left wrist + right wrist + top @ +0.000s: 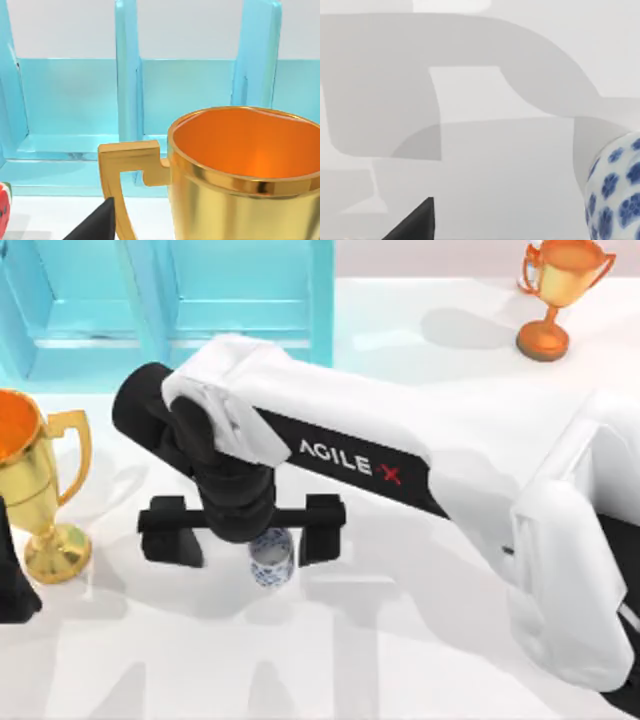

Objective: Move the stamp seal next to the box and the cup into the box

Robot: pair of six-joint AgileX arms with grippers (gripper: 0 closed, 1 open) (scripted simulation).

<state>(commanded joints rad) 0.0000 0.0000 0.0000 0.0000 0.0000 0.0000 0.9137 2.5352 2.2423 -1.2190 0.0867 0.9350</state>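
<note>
Your right gripper (243, 530) hangs over the middle of the white table (420, 660), its black fingers (322, 528) spread wide apart and holding nothing. The cup (271, 558), small, white and patterned in blue, stands upright on the table between those fingers, closer to the one on the top view's right; whether that finger touches it, you cannot tell. In the right wrist view the cup (616, 192) shows its blue flower print at the frame's edge, with a black fingertip (417, 222) in the foreground and arm shadows across the tabletop.

The white AgileX right arm (400, 455) reaches in from the table's right side.

At the table's left edge stands the gold two-handled trophy (35, 480), upright, its bowl orange inside. A black part of your left arm (12, 585) sits just beside its foot; how its fingers stand, you cannot tell. The left wrist view looks past the gold trophy (240, 180) to the box beyond.

Farther back, the light blue box (180, 300) with its dividers lies at the table's far left. The orange trophy (555, 290) stands at the far right corner, well apart from the cup.
</note>
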